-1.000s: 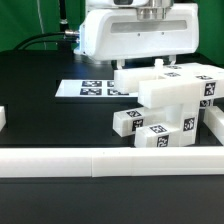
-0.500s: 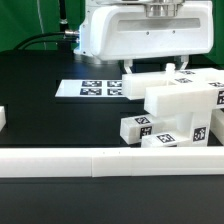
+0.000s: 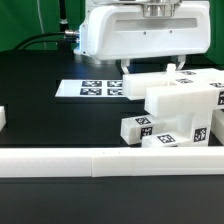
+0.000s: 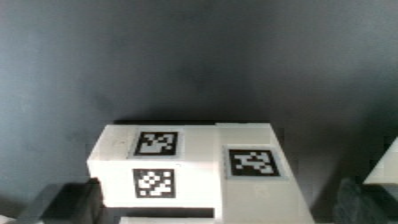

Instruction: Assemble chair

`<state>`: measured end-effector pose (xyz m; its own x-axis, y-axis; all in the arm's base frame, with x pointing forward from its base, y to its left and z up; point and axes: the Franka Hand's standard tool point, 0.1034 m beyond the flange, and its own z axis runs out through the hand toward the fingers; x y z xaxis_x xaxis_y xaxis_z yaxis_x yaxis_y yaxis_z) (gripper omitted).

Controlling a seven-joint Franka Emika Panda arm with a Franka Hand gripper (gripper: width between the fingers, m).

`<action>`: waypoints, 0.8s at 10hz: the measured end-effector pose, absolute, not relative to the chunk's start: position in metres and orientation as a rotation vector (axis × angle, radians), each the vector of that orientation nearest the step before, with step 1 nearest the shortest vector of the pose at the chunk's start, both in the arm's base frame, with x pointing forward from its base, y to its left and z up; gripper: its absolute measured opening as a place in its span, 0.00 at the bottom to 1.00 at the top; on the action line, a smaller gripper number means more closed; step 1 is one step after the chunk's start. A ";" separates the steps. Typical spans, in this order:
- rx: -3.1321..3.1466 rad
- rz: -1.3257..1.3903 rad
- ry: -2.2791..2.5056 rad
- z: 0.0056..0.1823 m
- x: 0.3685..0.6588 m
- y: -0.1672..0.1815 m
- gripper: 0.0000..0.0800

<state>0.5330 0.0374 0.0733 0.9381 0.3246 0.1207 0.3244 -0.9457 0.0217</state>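
The chair parts (image 3: 182, 104) form a chunky white tagged cluster at the exterior view's right, with a small tagged block (image 3: 135, 127) at its front left. My gripper (image 3: 149, 68) hangs just above the cluster's top slab, its dark fingers (image 3: 125, 68) straddling it. In the wrist view a white block (image 4: 187, 160) bearing three tags lies between the two fingers (image 4: 63, 205). My gripper (image 4: 205, 206) is open, with dark gaps on both sides of the block. The cluster's far side is hidden.
The marker board (image 3: 95, 88) lies flat on the black table behind the cluster. A long low white border wall (image 3: 100, 160) runs along the front. A small white piece (image 3: 3, 118) sits at the left edge. Another white part (image 4: 384, 165) shows at the wrist view's edge.
Since a second ago the chair cluster has shifted toward the exterior view's right and the gripper has settled over it. Over the last half second nothing but the gripper has moved.
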 end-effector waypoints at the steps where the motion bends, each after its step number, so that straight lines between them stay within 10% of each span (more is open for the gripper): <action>1: 3.112 0.172 0.464 0.072 0.520 0.044 0.81; 8: 3.159 0.160 0.289 0.069 0.500 0.097 0.81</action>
